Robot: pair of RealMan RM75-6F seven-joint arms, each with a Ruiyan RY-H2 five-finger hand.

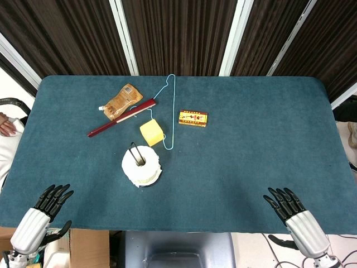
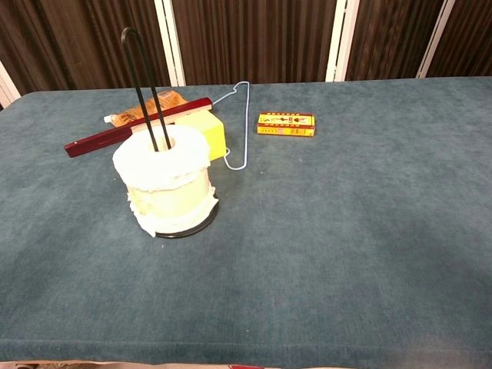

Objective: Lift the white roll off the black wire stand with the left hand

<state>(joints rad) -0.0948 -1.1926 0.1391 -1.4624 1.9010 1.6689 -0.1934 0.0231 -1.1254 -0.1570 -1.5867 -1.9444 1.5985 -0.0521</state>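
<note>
A white roll (image 1: 142, 166) (image 2: 164, 181) sits upright on the black wire stand (image 2: 146, 88), whose tall loop pokes up through the roll's core (image 1: 135, 153). My left hand (image 1: 49, 204) hovers at the table's near left corner, fingers spread, holding nothing, well left of and nearer than the roll. At the near right edge my right hand (image 1: 285, 203) is likewise spread and empty. The chest view shows neither hand.
Behind the roll lie a yellow block (image 1: 152, 133) (image 2: 208, 137), a dark red stick (image 1: 121, 118) (image 2: 138, 127), a brown pouch (image 1: 122, 101), a light blue wire hanger (image 1: 170, 111) (image 2: 242, 123) and a small orange box (image 1: 193, 118) (image 2: 286, 123). Teal cloth covers the table (image 1: 251, 156).
</note>
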